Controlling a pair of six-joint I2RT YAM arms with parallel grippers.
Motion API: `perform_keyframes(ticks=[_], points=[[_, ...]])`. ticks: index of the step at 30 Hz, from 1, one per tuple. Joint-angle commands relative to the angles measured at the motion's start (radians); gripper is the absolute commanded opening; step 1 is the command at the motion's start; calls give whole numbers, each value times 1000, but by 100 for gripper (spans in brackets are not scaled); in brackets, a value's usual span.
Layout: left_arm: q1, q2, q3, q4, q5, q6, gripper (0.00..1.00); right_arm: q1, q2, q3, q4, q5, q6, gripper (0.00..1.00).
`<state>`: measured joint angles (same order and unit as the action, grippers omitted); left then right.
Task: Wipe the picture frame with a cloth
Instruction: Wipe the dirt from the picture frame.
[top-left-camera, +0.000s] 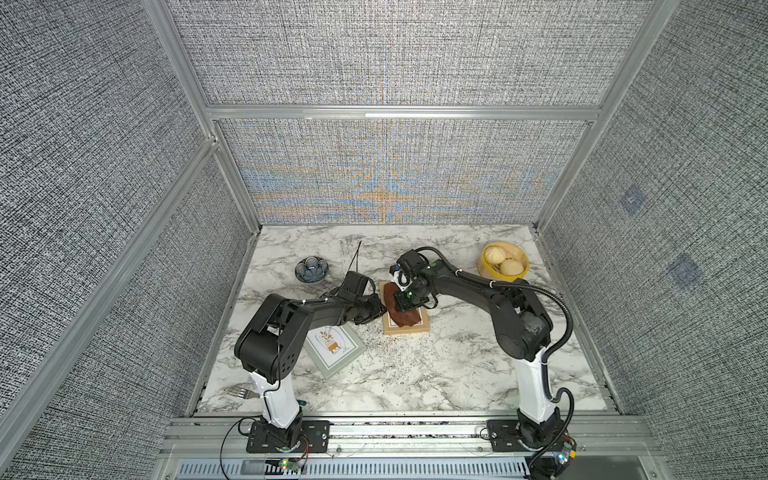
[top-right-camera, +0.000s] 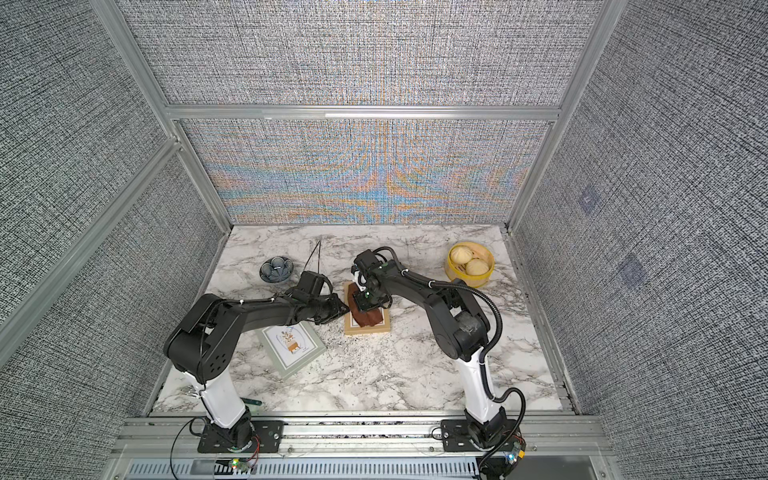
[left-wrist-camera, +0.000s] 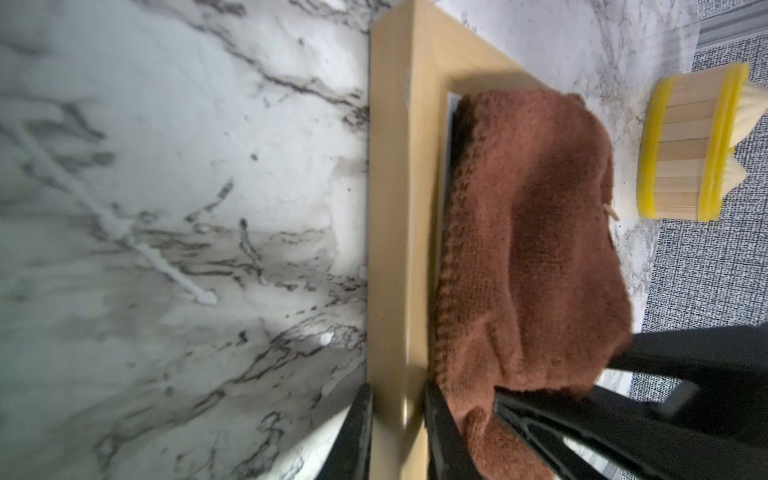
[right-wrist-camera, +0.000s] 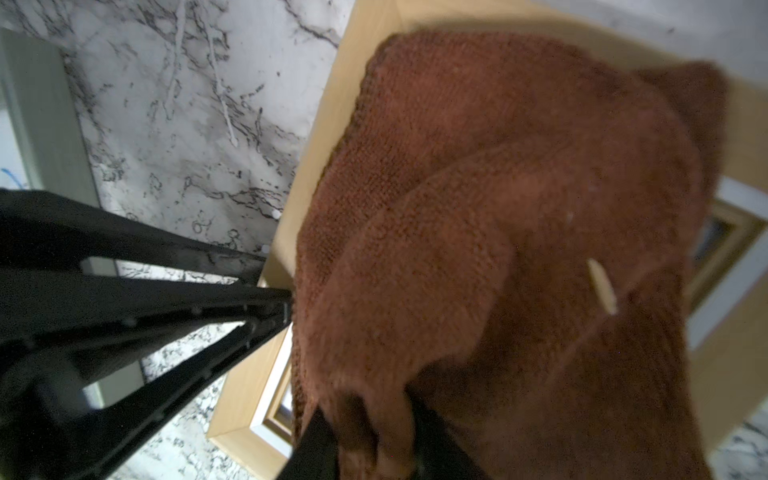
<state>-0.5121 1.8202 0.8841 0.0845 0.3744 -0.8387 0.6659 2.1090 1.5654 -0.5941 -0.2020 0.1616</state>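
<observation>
Cloth on frame, both hands engaged.
On the marble tabletop (top-left-camera: 415, 374) we note the light wooden picture frame (top-left-camera: 405, 331). The reddish-brown knit cloth (left-wrist-camera: 528, 232) lies bunched over its middle, hiding most of the inset. The left hand (left-wrist-camera: 395, 388) pinches the frame's side rail. The right hand (right-wrist-camera: 365, 415) grips a cloth fold, its tips buried.
</observation>
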Motion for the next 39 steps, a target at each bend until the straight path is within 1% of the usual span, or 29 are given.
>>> perform_keyframes(ticks=[1,5,7,11,13,15,18,20,23,26,29,31,37,39], points=[[-2,21,-12,-68,-19,7,22,21,10,-41,40,97,-51,19],[-1,25,-30,-104,-9,28,21,42,-17,-141,193,211,-50,15],[-1,25,-37,-125,-7,43,20,44,-20,-167,262,237,-43,14],[-2,27,-43,-157,-5,88,16,43,24,-98,284,282,-1,12],[-2,28,-48,-161,-12,94,16,41,55,-34,258,301,18,11],[-1,31,-51,-157,-17,93,15,37,85,23,227,326,39,10],[-2,35,-55,-143,-21,76,15,32,99,45,195,327,46,10],[-1,33,-61,-133,-28,55,15,43,85,17,180,313,27,10],[-2,28,-69,-118,-43,26,15,74,28,-96,178,273,-5,10],[0,23,-75,-105,-55,8,15,89,-32,-208,168,238,17,10],[0,21,-74,-106,-53,11,14,87,-65,-260,184,221,51,10],[0,22,-71,-113,-47,19,14,81,-41,-222,183,220,60,10],[0,48,-45,-175,-23,74,14,18,101,27,152,275,157,9],[0,57,-41,-187,-15,87,14,6,132,96,124,315,176,9]])
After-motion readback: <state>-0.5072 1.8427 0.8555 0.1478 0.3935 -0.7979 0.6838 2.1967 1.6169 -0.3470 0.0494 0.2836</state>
